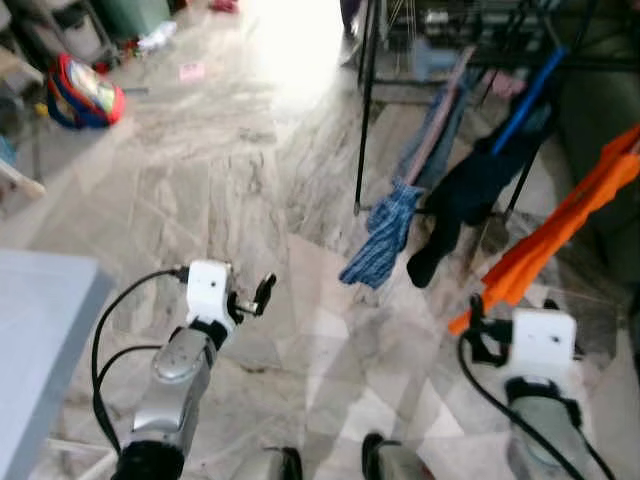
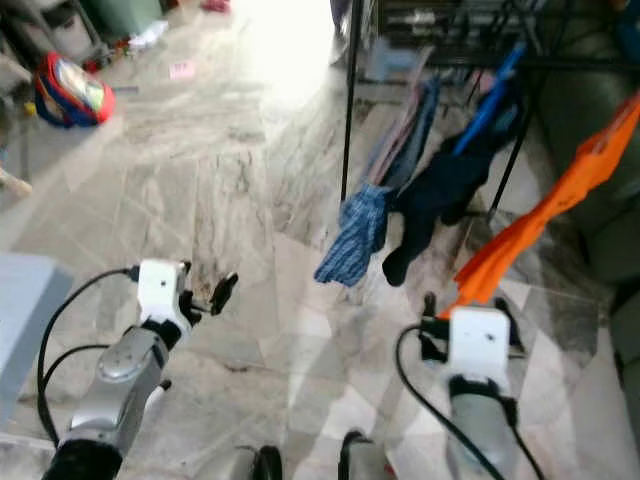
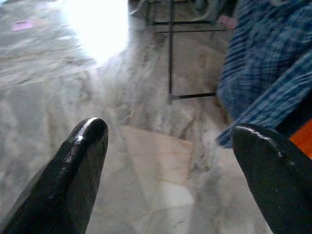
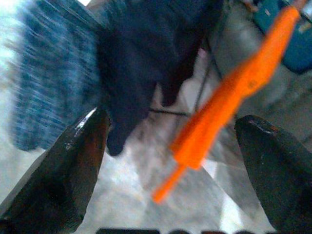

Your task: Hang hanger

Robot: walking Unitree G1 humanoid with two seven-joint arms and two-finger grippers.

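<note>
left gripper: 2 long black fingers spread wide [image 3: 168, 161], nothing between them, held low over the grey-white marble floor [image 1: 250, 200], well apart from the rack
right gripper: 2 black fingers spread wide [image 4: 170, 161], empty; pointed at the long orange cloth garment [image 4: 229, 92], which sits in the gap line but beyond the tips, not touched
orange garment: slants down from upper right to a thin tip near the floor [image 1: 560, 225]; top end runs out of frame, so can't tell what it hangs from or leans on
rack: black metal-tube drying rack [image 1: 365, 110] ahead right; carries a blue checked cloth [image 1: 385, 235], a dark navy garment [image 1: 465, 195] and a bright blue strip [image 1: 528, 95]
step: judged as approach to grasp, hanger not yet picked up
risk 1: orange garment is thin and tilted; if jaws close off-axis it likely pivots or slips out
risk 2: navy garment and checked cloth hang just beside the orange garment; a reach slightly toward the robot's left could pinch them instead
risk 3: wrist view is blurred, so aim is poor; better settle before closing
risk 4: rack legs near the arm path, a snag could shift the rack
clutter: red and blue bag [image 1: 85, 92] far left on floor, grey table corner [image 1: 40, 330] beside left arm; no threat for now
</note>
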